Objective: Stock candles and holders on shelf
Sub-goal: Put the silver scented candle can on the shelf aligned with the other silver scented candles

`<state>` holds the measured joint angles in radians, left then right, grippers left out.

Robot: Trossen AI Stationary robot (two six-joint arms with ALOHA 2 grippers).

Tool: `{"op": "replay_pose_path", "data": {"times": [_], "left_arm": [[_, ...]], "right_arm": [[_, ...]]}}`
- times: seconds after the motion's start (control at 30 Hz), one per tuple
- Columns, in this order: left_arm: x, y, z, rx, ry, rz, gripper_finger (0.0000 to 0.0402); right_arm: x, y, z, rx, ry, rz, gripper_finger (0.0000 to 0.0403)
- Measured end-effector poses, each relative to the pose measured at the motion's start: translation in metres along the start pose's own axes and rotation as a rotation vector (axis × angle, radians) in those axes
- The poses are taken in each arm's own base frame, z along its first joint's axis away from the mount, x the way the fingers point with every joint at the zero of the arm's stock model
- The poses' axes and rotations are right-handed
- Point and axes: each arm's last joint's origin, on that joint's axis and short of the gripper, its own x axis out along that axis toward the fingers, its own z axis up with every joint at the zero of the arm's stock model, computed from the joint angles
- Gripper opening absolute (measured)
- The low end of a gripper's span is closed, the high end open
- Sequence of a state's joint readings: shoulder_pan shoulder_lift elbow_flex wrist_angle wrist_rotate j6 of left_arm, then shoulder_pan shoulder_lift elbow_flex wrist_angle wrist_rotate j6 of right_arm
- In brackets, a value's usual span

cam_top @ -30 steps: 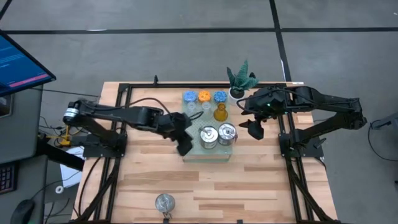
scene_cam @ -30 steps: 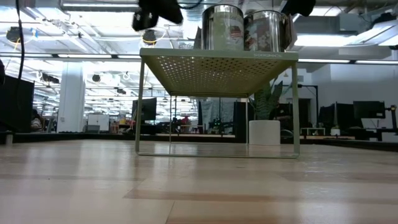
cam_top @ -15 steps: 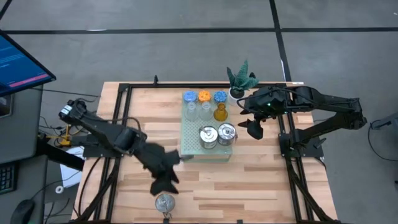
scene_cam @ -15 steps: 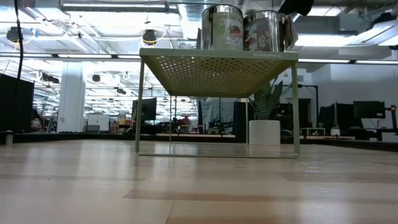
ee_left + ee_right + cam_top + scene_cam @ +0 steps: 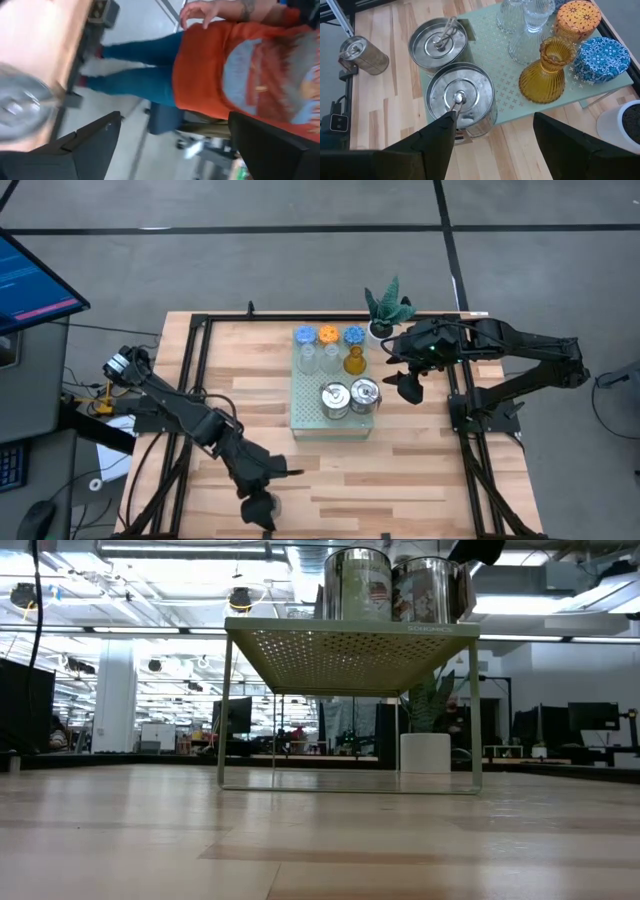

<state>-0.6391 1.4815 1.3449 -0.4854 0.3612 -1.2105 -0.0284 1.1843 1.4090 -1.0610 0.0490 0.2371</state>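
Left pincer [image 5: 262, 502] swung from shelf [image 5: 305, 418] onto third tin [image 5: 22, 105]; jaws wide, empty.

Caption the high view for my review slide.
Left gripper over a silver tin at the table's near edge; shelf stocked.

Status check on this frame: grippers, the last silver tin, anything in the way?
Left gripper open over third silver tin at table's near edge. Right gripper open, waiting beside shelf. Two tins shelved. Path clear.
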Motion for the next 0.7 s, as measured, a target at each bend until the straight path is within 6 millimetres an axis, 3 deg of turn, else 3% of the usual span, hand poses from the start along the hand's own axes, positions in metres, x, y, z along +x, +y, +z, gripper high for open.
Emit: {"op": "replay_pose_path", "data": {"times": [0.13, 0.37, 0.7], "left_arm": [[-0.005, -0.014, 0.001, -0.106, 0.029, -0.091, 0.0359], [-0.012, -0.042, 0.004, -0.049, -0.128, -0.271, 0.0348], [-0.006, -0.036, 0.002, -0.065, -0.123, -0.256, 0.0347]], "right_arm": [[0.000, 0.000, 0.000, 0.000, 0.000, 0.000, 0.0256], [0.000, 0.000, 0.000, 0.000, 0.000, 0.000, 0.0256], [0.000, 0.000, 0.000, 0.000, -0.001, 0.000, 0.0256]]}}
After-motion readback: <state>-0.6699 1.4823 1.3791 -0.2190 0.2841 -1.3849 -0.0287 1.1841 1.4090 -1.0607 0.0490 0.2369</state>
